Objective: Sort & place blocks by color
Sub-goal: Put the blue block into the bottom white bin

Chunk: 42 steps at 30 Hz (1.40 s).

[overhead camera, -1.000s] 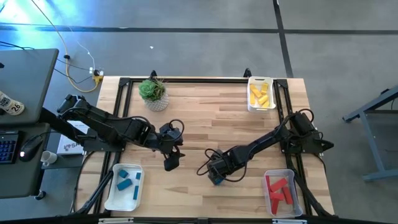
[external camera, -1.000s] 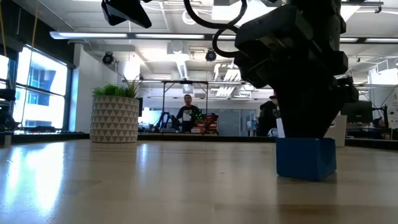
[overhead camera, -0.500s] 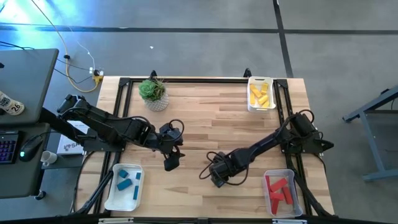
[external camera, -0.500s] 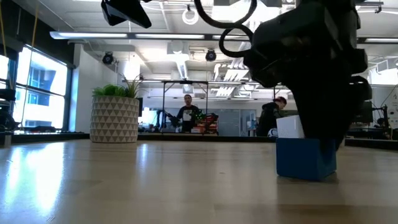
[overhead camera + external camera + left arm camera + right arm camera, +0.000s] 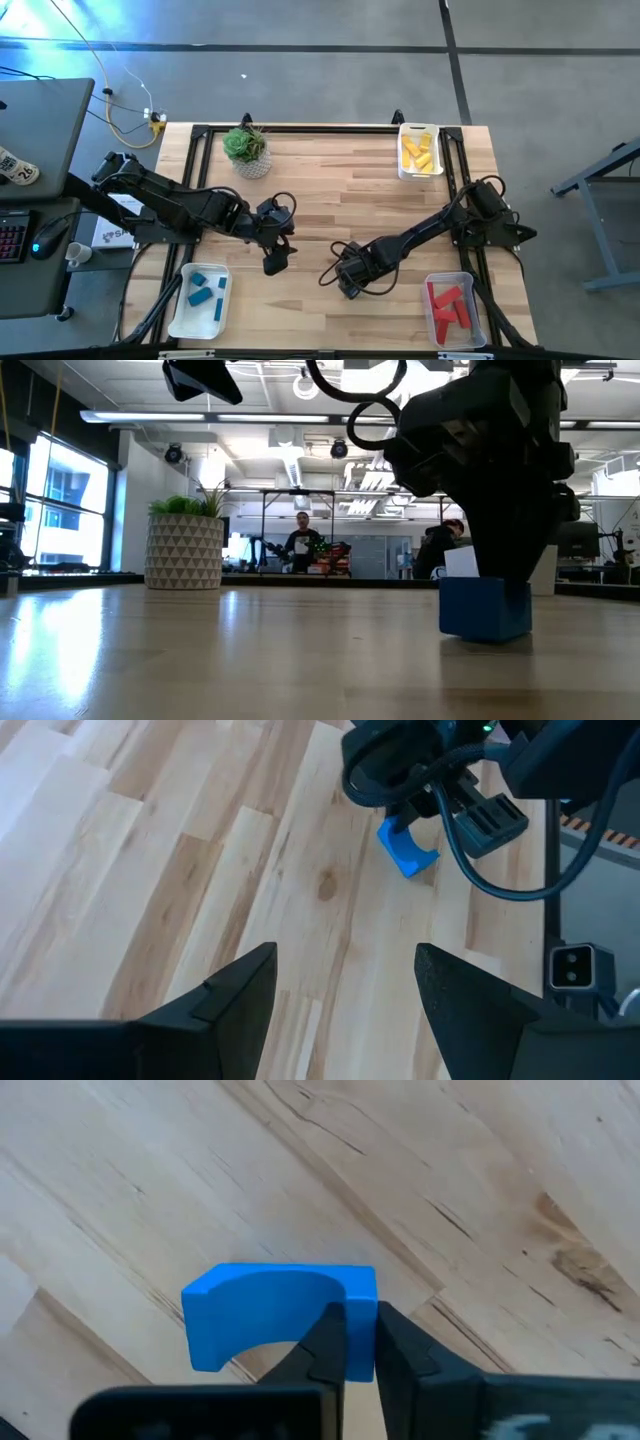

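A blue arch-shaped block (image 5: 270,1310) sits on the wooden table (image 5: 330,190) right of centre, toward the near edge. My right gripper (image 5: 358,1350) stands over it, pointing steeply down, shut on one end of it. In the high view this gripper (image 5: 348,280) hides the block. The low view shows the block (image 5: 485,610) under the dark gripper. My left gripper (image 5: 345,1005) hangs open above the table, left of the block (image 5: 403,850), and holds nothing; the high view shows it (image 5: 275,258) near the table's middle. My right gripper pinches one leg of the blue arch, at the block's end (image 5: 360,1295), between its two fingers (image 5: 325,1345). The fingers come from above, pointing down. The block stays level at the table top; whether its underside still touches the wood I cannot tell.
A white tray (image 5: 182,312) with blue blocks sits at the near left. A tray (image 5: 470,322) with red blocks sits at the near right, and a tray (image 5: 404,160) with yellow blocks at the far right. A potted plant (image 5: 246,150) stands far left. Bare wood lies between the arms.
My right gripper has shifted slightly over the blue block and its fingers have come together on the block's end. The block has moved a little with it. My left arm has kept still.
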{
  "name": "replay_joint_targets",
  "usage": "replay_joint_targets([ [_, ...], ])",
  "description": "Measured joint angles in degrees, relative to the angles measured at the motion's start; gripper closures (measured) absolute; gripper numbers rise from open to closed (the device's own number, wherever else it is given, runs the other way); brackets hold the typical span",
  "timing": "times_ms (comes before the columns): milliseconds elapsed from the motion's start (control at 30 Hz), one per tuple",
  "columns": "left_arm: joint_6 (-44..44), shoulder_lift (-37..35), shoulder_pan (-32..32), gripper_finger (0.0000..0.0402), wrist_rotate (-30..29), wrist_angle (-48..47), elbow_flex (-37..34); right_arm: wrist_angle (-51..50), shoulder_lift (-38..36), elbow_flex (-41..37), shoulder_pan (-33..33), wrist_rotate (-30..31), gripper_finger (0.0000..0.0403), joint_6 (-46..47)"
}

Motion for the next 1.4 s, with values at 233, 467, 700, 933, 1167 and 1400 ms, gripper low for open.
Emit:
replay_joint_targets([
  [233,2.4,0.0,1.4,0.0179,4.13,0.02,0.0,2.45,-0.07,0.84,-0.03,1.34,0.0396,-0.5],
  [467,3.87,0.0,5.44,0.0179,10.38,0.02,0.0,1.55,-0.18,6.81,-0.04,8.42,0.0398,-3.21],
  [700,7.93,0.0,12.24,0.0179,19.99,0.02,0.0,-1.58,-0.2,12.37,-1.11,18.51,0.0398,-7.38],
  [933,8.02,0.0,17.95,0.0179,31.08,0.47,0.0,-4.34,-0.17,19.2,-1.54,24.96,0.0398,-14.08],
  [1167,8.94,0.0,22.1,0.0179,44.9,5.34,-0.01,-8.9,-0.17,26.91,-1.54,27.64,0.0398,-20.11],
  [1400,8.82,0.0,24.61,0.0179,57.6,11.01,-0.02,-12.31,-0.17,33.19,-1.32,30.33,0.0398,-30.23],
])
